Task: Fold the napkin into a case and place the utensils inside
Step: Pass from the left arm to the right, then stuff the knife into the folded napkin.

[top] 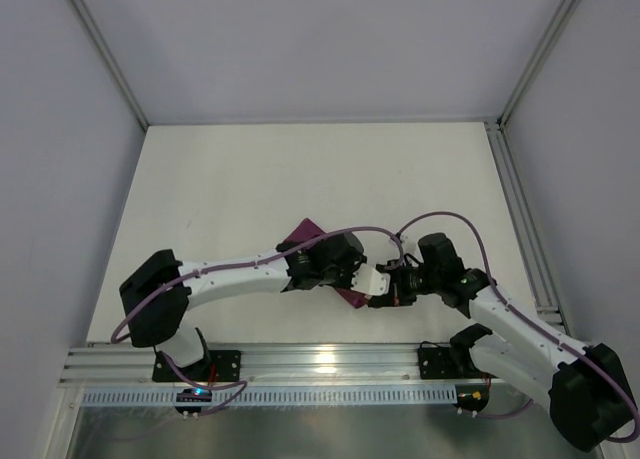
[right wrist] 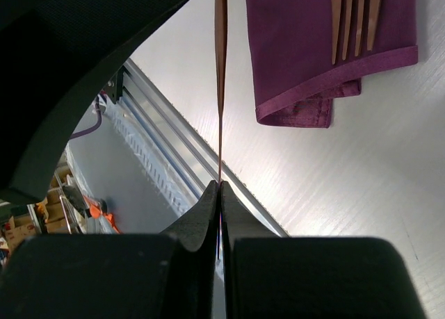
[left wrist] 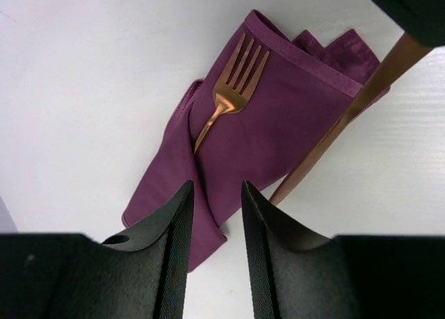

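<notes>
The plum napkin lies folded as a narrow case on the white table, and parts of it show past the wrists. The copper fork is tucked into the case, tines lying on the cloth short of the hemmed edge. My left gripper hovers over the case's closed end, open, with nothing between its fingers. My right gripper is shut on the thin copper knife, seen edge-on. The knife slants along the case's right edge, beside the cloth rather than inside it. Fork tines and the case mouth sit at the right wrist view's upper right.
Both wrists crowd together over the near middle of the table. An aluminium rail runs along the near edge, close behind the right gripper. The left arm's black body fills the right wrist view's upper left. Frame posts stand at the far corners.
</notes>
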Available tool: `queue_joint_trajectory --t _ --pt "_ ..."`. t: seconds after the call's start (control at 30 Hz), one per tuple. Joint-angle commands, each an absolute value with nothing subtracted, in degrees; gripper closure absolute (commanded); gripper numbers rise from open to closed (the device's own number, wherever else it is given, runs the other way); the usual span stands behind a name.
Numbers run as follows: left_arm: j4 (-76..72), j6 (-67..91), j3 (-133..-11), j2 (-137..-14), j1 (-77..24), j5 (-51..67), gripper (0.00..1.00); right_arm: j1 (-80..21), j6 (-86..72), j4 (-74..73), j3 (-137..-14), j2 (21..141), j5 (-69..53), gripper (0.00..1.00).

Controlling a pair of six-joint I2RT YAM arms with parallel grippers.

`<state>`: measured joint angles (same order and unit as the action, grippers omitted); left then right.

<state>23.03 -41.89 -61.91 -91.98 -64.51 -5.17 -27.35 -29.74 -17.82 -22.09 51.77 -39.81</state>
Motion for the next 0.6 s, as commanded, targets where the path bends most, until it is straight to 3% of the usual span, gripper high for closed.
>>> queue_joint_trajectory --t 0.0,0.23,0.37,0.57 --pt "25.0 -37.9 -64.1 -88.3 -64.6 -4.8 0.65 -27.0 -32.2 -14.0 -21.4 49.2 -39.7 0.97" --pt "28.8 -31.0 -67.1 -83.9 -61.4 -3.7 0.65 -26.5 -35.2 -10.4 -19.3 47.7 -41.0 0.97" --pt "28.5 -25.8 -69.8 -84.6 -51.5 -3.3 0.64 -25.9 -37.3 -10.2 -19.2 46.5 -39.1 0.97" --pt "25.1 -21.4 -71.1 -89.9 -40.6 -0.8 0.78 -25.7 -41.7 -6.0 -17.5 42.8 -39.0 0.97"
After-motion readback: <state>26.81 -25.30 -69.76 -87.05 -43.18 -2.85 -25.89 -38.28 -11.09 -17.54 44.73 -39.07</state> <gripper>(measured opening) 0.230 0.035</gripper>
